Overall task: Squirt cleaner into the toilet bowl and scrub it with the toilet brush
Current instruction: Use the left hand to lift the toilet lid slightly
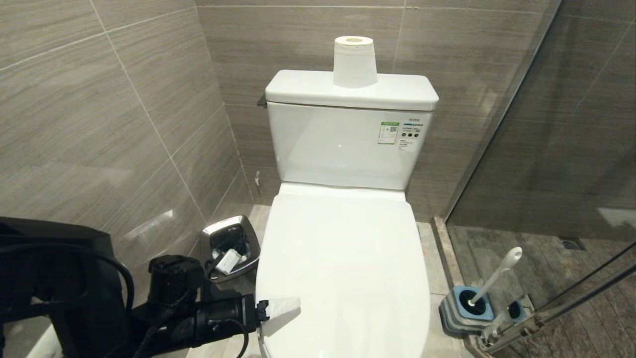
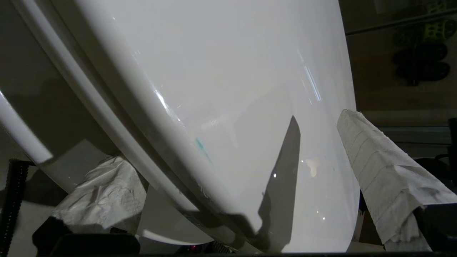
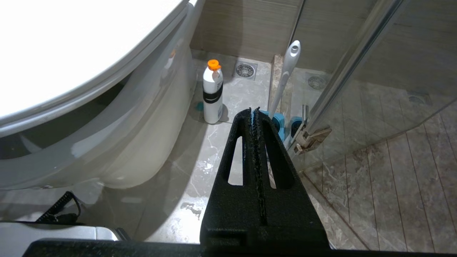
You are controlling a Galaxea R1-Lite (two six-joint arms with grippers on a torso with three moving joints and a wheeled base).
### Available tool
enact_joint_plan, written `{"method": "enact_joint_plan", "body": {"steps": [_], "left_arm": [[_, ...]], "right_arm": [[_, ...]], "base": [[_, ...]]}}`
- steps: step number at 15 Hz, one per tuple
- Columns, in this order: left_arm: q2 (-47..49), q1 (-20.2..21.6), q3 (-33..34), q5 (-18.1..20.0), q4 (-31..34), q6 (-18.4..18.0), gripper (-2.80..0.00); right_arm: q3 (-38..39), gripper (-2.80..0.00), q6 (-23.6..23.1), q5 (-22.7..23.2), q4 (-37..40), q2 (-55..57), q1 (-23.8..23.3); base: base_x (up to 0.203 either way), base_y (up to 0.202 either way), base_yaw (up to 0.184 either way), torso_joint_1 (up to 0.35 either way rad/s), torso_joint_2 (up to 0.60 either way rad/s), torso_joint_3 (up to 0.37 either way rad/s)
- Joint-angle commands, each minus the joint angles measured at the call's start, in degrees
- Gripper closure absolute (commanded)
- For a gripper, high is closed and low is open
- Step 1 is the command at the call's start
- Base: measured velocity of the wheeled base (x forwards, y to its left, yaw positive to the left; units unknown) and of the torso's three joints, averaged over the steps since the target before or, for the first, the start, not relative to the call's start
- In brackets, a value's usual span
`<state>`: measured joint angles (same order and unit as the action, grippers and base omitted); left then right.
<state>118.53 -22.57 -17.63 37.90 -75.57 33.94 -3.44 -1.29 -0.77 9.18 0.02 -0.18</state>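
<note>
1. My left gripper [image 1: 278,309] is down at the near left edge of the closed lid [image 1: 343,268]. Its paper-wrapped fingers [image 2: 385,178] are spread wide, one above the rim and one below, holding nothing.
2. To lift the lid well, I think I should slide further onto the edge, squeeze gently, then swing up slowly — glossy plastic slips.
3. My right gripper [image 3: 255,117] hangs low beside the toilet, its fingers pressed together on nothing.
4. The toilet brush [image 1: 492,281] stands in its blue holder [image 1: 467,308] by the glass door [image 1: 556,149]. A white bottle [image 3: 212,93] with an orange cap (maybe the cleaner) stands on the floor by the toilet's base.
5. The toilet bowl is hidden under the lid — I can't see inside.
</note>
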Motion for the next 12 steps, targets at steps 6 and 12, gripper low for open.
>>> {"method": "enact_joint_plan", "body": {"steps": [6, 12], "left_arm": [[-4.6, -0.3, 2.6, 0.3, -0.5, 0.3, -2.80], [-4.5, -4.9, 2.3, 2.1, -3.9, 6.8, -2.80]], "right_arm": [[0.0, 0.00, 0.0, 0.1, 0.0, 0.0, 0.0], [0.0, 0.00, 0.0, 0.1, 0.0, 0.0, 0.0]], "base": [[0.000, 0.000, 0.000, 0.000, 0.00, 0.000], [0.000, 0.000, 0.000, 0.000, 0.00, 0.000]]}}
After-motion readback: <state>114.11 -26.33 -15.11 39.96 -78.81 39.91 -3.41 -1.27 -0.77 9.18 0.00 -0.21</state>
